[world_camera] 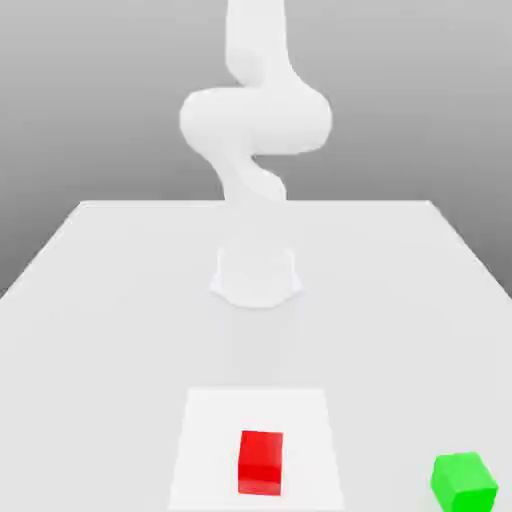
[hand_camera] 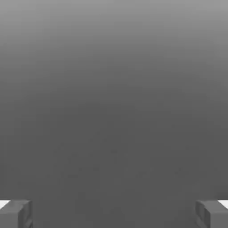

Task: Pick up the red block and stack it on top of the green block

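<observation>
The red block (world_camera: pixel 261 462) lies on a white square patch near the table's front edge in the exterior view. Off to the exterior view's right of it sits the green block (world_camera: pixel 464 481), apart from the red one. In the hand view my gripper (hand_camera: pixel 114 213) stands open, its two grey fingertips (hand_camera: pixel 15 213) far apart with nothing between them and only grey background beyond. The white arm (world_camera: pixel 255 120) rises behind the table's middle, well back from both blocks.
The white table (world_camera: pixel 120 300) stretches wide on both sides of the arm's round base (world_camera: pixel 256 275). The white square patch (world_camera: pixel 205 440) under the red block lies flat on the tabletop.
</observation>
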Controlling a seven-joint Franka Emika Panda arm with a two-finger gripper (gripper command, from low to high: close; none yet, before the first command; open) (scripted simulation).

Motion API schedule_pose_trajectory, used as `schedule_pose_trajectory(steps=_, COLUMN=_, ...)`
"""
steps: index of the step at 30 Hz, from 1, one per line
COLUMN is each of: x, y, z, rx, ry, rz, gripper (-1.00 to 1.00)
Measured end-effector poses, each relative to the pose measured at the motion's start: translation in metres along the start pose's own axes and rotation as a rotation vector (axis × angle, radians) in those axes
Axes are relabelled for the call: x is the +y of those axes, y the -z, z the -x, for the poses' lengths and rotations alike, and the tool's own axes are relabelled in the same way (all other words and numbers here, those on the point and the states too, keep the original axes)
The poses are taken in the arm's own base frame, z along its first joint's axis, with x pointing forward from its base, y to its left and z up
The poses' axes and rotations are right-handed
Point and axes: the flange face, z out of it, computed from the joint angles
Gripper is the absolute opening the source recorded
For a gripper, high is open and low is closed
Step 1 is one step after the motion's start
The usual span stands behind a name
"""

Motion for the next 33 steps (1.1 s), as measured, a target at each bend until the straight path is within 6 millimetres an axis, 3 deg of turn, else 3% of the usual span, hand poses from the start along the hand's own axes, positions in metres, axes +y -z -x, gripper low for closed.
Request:
schedule_pose_trajectory(steps=4, x=0.008, y=-0.086, z=0.010, rx=-0.081, ry=-0.009, rz=0.096, gripper=0.00)
schedule_pose_trajectory(steps=9, x=0.032, y=-0.183, z=0.035, rx=-0.181, ry=-0.020, rz=0.209, gripper=0.00)
schedule_pose_trajectory(steps=18, x=0.108, y=-0.328, z=0.110, rx=-0.365, ry=-0.042, rz=0.407, gripper=0.00)
schedule_pose_trajectory(steps=23, x=0.163, y=-0.386, z=0.166, rx=-0.470, ry=-0.055, rz=0.514, gripper=0.00)
schedule_pose_trajectory(steps=28, x=0.197, y=-0.433, z=0.199, rx=-0.489, ry=-0.059, rz=0.534, gripper=0.00)
schedule_pose_trajectory(steps=29, x=0.202, y=-0.440, z=0.204, rx=-0.489, ry=-0.059, rz=0.534, gripper=-1.00)
schedule_pose_trajectory(steps=33, x=0.202, y=-0.440, z=0.204, rx=-0.489, ry=-0.058, rz=0.534, gripper=-1.00)
